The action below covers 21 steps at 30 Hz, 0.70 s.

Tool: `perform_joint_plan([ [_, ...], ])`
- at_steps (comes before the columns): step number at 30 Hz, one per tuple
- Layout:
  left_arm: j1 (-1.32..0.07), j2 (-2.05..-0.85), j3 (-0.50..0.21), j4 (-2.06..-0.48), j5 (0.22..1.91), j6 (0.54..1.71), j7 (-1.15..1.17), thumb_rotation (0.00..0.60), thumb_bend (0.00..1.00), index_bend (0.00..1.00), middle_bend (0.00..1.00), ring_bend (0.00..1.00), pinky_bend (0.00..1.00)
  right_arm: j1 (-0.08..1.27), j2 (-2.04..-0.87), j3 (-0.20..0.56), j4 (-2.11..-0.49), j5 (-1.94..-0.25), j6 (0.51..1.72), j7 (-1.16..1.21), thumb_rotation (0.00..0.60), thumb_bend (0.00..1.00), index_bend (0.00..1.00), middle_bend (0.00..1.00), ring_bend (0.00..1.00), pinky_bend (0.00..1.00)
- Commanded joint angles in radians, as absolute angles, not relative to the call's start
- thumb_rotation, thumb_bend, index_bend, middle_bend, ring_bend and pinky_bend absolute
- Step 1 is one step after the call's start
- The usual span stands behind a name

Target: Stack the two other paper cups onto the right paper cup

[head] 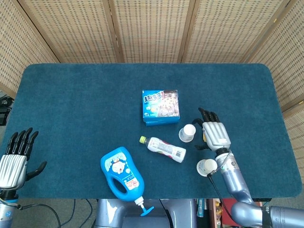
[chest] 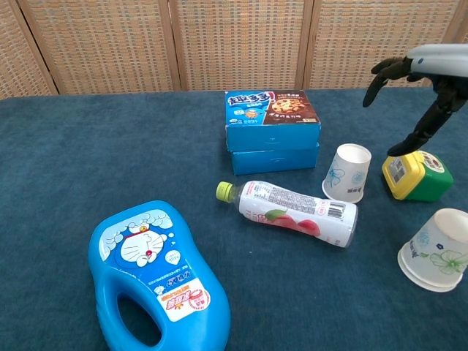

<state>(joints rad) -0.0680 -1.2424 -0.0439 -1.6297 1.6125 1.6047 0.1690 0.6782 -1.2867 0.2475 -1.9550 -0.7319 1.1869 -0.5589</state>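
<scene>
A single white paper cup (head: 188, 133) (chest: 347, 172) stands mouth down in front of the blue cookie boxes. Nearer the front edge on the right, a second white cup (head: 207, 167) (chest: 436, 250) shows a double rim, as if one cup sits over another. My right hand (head: 214, 134) (chest: 420, 88) hovers over the yellow-lidded green tub (chest: 415, 172), just right of the single cup. Its fingers are spread and it holds nothing. My left hand (head: 16, 156) hovers open at the table's front left corner, far from the cups.
Two stacked blue cookie boxes (head: 161, 107) sit mid-table. A clear drink bottle (head: 163, 148) lies on its side left of the cups. A blue Doraemon jug (head: 122, 173) lies near the front edge. Wicker screens stand behind the blue table (head: 85, 95).
</scene>
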Motion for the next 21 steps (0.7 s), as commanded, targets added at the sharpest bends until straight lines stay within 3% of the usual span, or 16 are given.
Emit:
perform_joint_plan([
  [1, -0.069, -1.243, -0.044, -1.628, 1.611, 1.602, 0.168, 0.600, 0.25, 0.00, 0.00, 0.00, 0.00, 0.716, -1.337, 0.257, -1.895, -0.692, 1.155, -0.569, 0.600, 0.12, 0.33, 0.02, 0.00, 0.00],
  [21, -0.078, -1.253, -0.046, -1.618, 1.591, 1.579, 0.177, 0.600, 0.25, 0.00, 0.00, 0.00, 0.00, 0.796, -1.432, 0.256, -1.675, -0.585, 1.058, -0.547, 0.600, 0.12, 0.33, 0.02, 0.00, 0.00],
])
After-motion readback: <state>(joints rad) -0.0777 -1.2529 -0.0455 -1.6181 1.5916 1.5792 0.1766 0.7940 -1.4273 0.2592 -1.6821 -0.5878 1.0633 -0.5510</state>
